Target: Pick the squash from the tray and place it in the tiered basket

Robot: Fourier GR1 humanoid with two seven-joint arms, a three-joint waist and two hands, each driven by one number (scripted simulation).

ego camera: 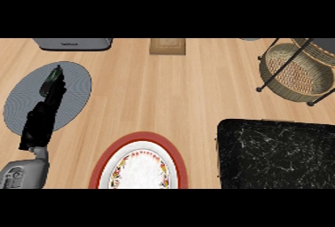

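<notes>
Head view, only one to go by: wooden counter (163, 97) fills the picture. Left hand (44, 111) shows at about nine o'clock, black, its fingers straight and held close together, pointing toward twelve, holding a dark green object at their tips. It lies over a grey round mat (72, 88); the grey forearm (23, 170) enters at seven o'clock. Right hand appears nowhere.

At four o'clock sits the tray (278, 153) — black with white marbling, its surface bare as far as the picture reaches. Squash cannot be seen on it. Tiered basket (291, 73), wicker in a thin black frame, stands at two o'clock, well apart from the left hand.

At six o'clock lies a red-rimmed plate (141, 166) with a patterned white centre. Along twelve o'clock — a grey appliance (72, 43) and a tan box (168, 45).
</notes>
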